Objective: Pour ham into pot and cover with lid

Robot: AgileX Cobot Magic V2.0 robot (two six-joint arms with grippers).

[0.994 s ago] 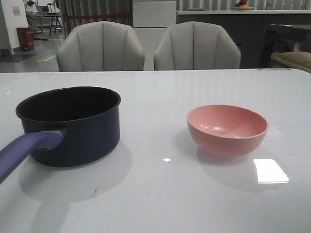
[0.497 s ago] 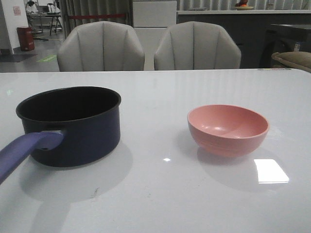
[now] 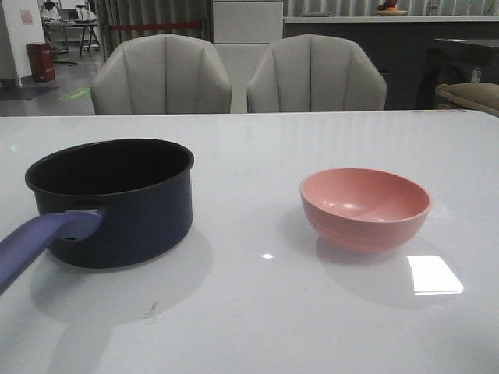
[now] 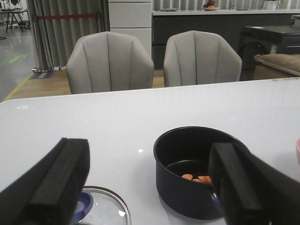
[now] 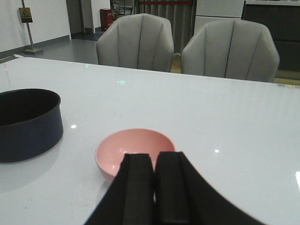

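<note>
The ham already lies in the pot, the lid waits beside it uncovered, left gripper spread wide and empty, right gripper mostly closed.

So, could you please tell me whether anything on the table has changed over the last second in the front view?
Nothing visibly changed. The pot and the pink bowl sit on the table just where they were, apart from each other, and no arm has entered the front view.
</note>
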